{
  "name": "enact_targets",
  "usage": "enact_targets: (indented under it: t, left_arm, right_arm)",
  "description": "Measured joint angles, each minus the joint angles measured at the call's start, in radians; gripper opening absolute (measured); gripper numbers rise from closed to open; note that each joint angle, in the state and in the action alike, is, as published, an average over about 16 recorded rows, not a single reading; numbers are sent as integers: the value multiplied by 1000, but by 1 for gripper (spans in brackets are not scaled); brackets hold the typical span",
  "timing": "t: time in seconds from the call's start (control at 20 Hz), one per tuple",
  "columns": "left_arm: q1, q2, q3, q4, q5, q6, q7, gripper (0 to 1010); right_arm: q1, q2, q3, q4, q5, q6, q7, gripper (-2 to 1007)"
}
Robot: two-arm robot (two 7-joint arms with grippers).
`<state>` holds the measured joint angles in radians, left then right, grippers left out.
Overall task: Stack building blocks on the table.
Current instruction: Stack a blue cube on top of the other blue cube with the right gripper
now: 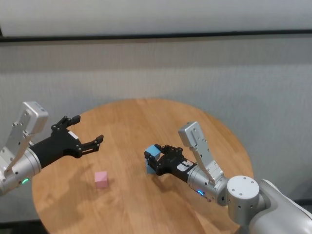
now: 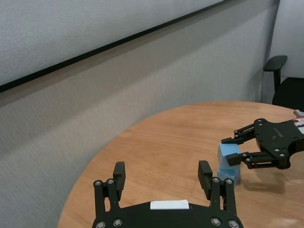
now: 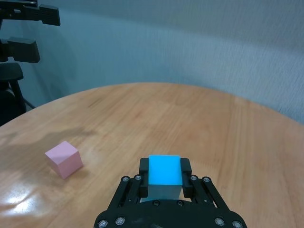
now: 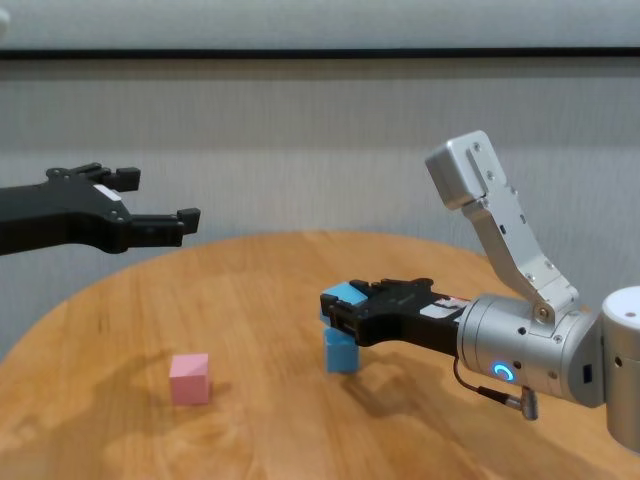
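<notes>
Right end effector [image 4: 338,312] is closed on one light blue block [image 4: 345,298] and holds it directly on top of a second light blue block [image 4: 341,354], which stands on the tabletop [image 1: 195,126] near its middle. In the chest view the upper cube seems to sit on the lower one, a little shifted toward the robot's left, but I cannot tell for sure if the two faces touch fully. In the right wrist view the held cube [image 3: 164,171] is seen between the two fingers [image 3: 144,167], which press its side faces.

Left end effector [image 1: 83,136] hovers above the tabletop on the robot's left side, its fingers wide apart and holding nothing.

The pink block [image 1: 101,179] lies alone on the tabletop, well apart from the blue pair, toward the robot's left from it. It is below the left end effector and a little nearer to the robot, so the left arm is clearly the nearer one to it. A cube has no long axis, so I judge only the turn of its faces matters for the grasp; in the right wrist view the pink block [image 3: 64,158] is turned somewhat against the blue ones.

Count: three blocks in all, two light blue and one pink. My judgement is that the first stacking is almost finished, and the pink one is not yet placed.
</notes>
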<state>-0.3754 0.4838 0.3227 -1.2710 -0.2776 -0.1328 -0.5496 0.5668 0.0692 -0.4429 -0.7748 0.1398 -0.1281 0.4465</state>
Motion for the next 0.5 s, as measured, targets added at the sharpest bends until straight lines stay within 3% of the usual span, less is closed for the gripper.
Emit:
enact_targets:
  t: [0.5]
  left_arm:
    - [0,0,0,0,0,0,0,1003]
  right_arm:
    - [4,-2,-2,7,-12,6,0,369]
